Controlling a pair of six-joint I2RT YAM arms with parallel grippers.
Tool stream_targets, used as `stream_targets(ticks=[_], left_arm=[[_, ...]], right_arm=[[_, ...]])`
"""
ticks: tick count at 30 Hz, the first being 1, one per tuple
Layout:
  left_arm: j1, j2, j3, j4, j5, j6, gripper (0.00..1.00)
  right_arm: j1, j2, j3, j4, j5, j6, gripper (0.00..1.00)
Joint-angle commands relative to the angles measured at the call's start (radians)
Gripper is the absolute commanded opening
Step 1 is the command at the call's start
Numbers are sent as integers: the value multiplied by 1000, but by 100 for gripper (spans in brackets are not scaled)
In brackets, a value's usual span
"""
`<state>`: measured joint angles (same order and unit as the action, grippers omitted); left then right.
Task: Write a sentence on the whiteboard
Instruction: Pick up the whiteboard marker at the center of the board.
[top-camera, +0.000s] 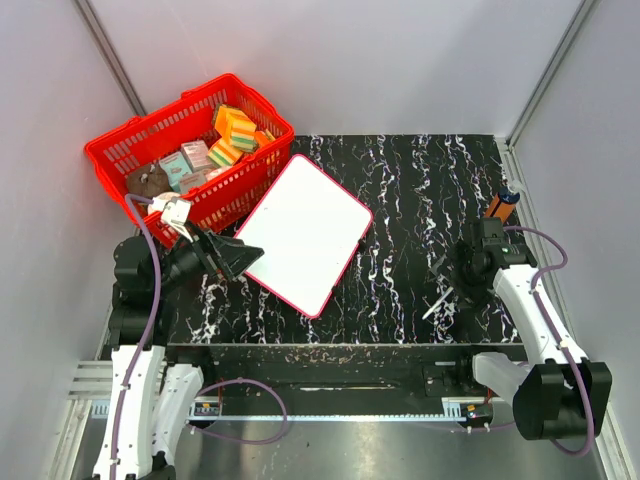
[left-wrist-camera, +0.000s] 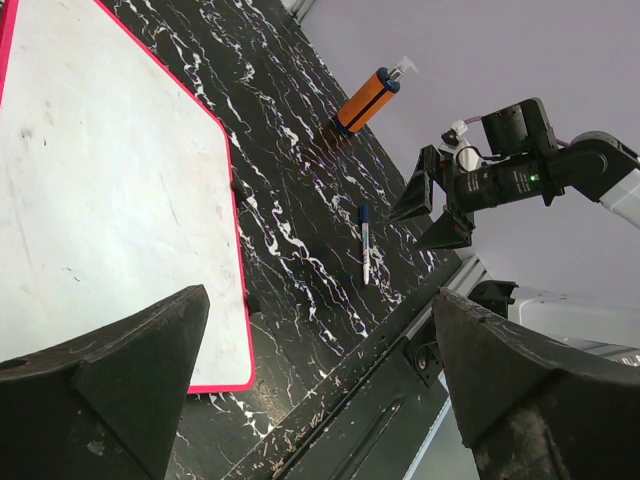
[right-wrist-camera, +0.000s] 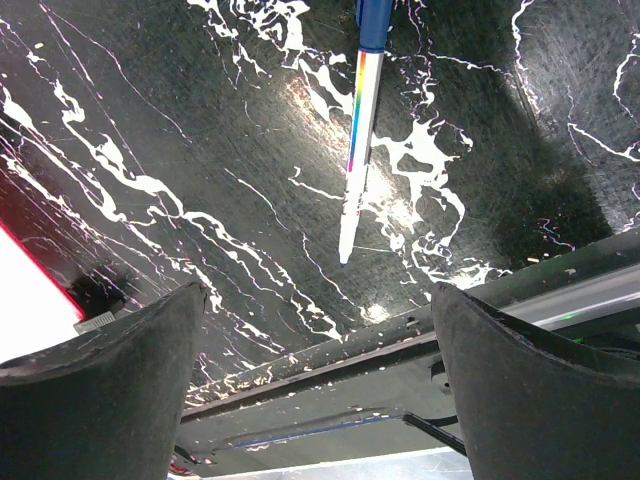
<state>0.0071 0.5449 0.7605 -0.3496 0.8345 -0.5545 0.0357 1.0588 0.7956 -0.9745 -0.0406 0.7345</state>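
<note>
- Top external view: the whiteboard (top-camera: 305, 235) lies flat on the black marbled table (top-camera: 420, 180), left of centre and turned so that its corners point roughly to 12, 3, 6 and 9 o'clock.
- Its face looks plain white from above. In the left wrist view, the whiteboard (left-wrist-camera: 110, 200) carries only faint grey smudges inside the red-pink rim.
- A red basket (top-camera: 120, 150) sits just beside the board at its 10 o'clock, holding coloured sponges (top-camera: 236, 128) and small boxes.
- The left gripper (top-camera: 245, 258) hangs at the board's 9 o'clock corner with its jaws spread wide and nothing between them (whether a fingertip touches the rim I cannot tell).
- In its own camera, the left gripper (left-wrist-camera: 320, 380) shows one dark finger low over the board's near edge and the other over the table's front rail.
- The right gripper (top-camera: 447, 278) is well apart from the board, at about 3 o'clock of it, also released and holding nothing.
- A marker (top-camera: 437, 305) lies on the table just under that gripper, at its 6 o'clock.
- In the right wrist view the marker (right-wrist-camera: 358, 150) has a blue cap and a rainbow-striped white barrel, and it rests on the marble at 12 o'clock above the gap of the right gripper (right-wrist-camera: 320, 370).
- An orange pump bottle (top-camera: 502, 203) stands upright near the table's right edge, at 1 o'clock of the right gripper.
</note>
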Motion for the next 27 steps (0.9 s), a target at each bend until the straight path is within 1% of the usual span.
stream_targets(ticks=[1,4,5,10,12,15,16,19,20,22,25,27], left_arm=[[-2,-14,42,15,-9,2,99],[-1,-17,34,14,-17,-2,99],[-1,-17,33,15,-14,-1,99],[-2,-25,30,15,0,-2,99],[-1,-26,28,14,3,-4,99],[-2,-31,19,20,0,-8,99],[-2,-33,14,26,2,-13,99],[-1,-31,7,29,5,-15,99],[-2,-34,5,28,3,-15,99],[-1,-34,2,28,3,-16,99],[-1,-34,0,28,2,-16,99],[-2,-34,-1,29,5,-15,99]], right_arm=[[4,1,25,-3,34,0,100],[4,15,28,-3,34,5,100],[4,21,28,-3,65,8,100],[4,53,30,-9,96,23,99],[4,78,36,-9,110,28,97],[4,121,50,-12,127,37,89],[3,136,54,-12,134,39,85],[3,199,70,-10,142,45,80],[3,232,74,-6,143,49,77],[3,269,80,8,127,46,74],[3,332,82,42,120,43,65],[3,363,80,68,122,40,63]])
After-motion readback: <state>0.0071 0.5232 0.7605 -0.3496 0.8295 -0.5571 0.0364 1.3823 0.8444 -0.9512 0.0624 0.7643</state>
